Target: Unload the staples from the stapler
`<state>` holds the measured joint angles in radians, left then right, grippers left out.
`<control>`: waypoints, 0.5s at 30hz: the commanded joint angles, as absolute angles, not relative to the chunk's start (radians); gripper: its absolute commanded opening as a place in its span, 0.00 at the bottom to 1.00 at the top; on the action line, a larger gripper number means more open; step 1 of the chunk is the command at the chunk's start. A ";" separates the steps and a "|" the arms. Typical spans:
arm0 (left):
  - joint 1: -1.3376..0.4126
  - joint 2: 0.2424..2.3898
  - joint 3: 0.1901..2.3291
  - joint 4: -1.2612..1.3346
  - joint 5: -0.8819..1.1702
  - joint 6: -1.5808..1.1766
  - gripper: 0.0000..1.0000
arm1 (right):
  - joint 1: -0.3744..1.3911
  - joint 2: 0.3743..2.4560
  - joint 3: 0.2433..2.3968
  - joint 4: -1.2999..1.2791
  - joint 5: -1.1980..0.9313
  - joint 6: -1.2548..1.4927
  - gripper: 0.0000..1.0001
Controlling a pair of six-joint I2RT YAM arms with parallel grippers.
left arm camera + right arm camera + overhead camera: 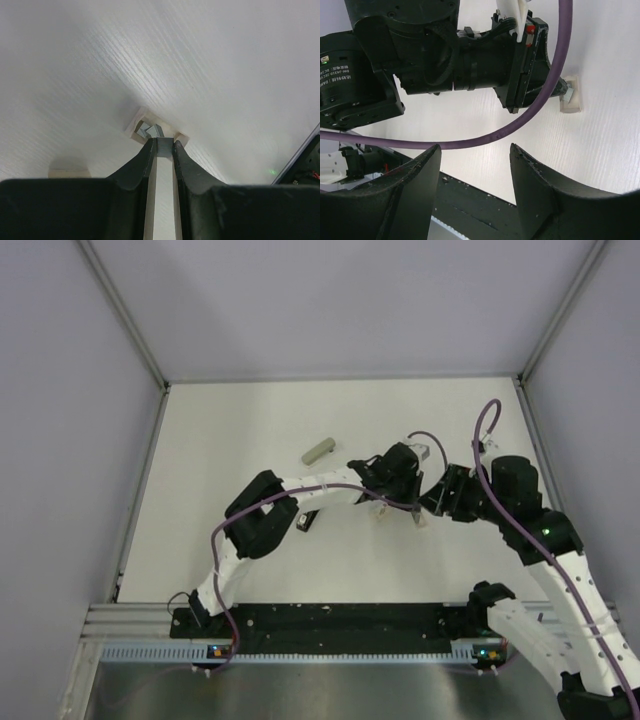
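Note:
My left gripper [385, 498] points down at the table's middle. In the left wrist view its fingers [145, 160] are shut on a thin grey strip [164, 146]. Just beyond the tips lies a small beige squarish piece with shiny metal in it [145, 131]. That piece also shows in the right wrist view [569, 99]. My right gripper [432, 502] is open and empty [475, 150], hovering close to the right of the left wrist. A small black object [307, 521] shows partly under the left forearm; it may be the stapler, mostly hidden.
A pale olive-grey short bar [318, 451] lies behind and left of the grippers. A second beige piece [420, 522] lies near the right gripper, and one shows in the left wrist view [70, 173]. A purple cable [540, 110] loops before the right gripper. Grey walls enclose the table.

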<state>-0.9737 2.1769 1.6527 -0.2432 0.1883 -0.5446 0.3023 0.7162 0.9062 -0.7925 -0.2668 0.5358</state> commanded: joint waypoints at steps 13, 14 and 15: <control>-0.991 2.237 1.770 -0.324 0.140 -0.545 0.07 | 0.291 0.689 0.905 -0.773 -0.276 0.518 0.58; -0.994 2.237 1.770 -0.325 0.138 -0.545 0.08 | 0.293 0.689 0.905 -0.773 -0.276 0.517 0.58; -0.994 2.238 1.773 -0.327 0.138 -0.545 0.09 | 0.293 0.689 0.904 -0.773 -0.278 0.517 0.58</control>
<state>-0.9867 2.2349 1.7279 -0.3199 0.1608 -0.5476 0.3027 0.7029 0.9031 -0.7933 -0.2703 0.5327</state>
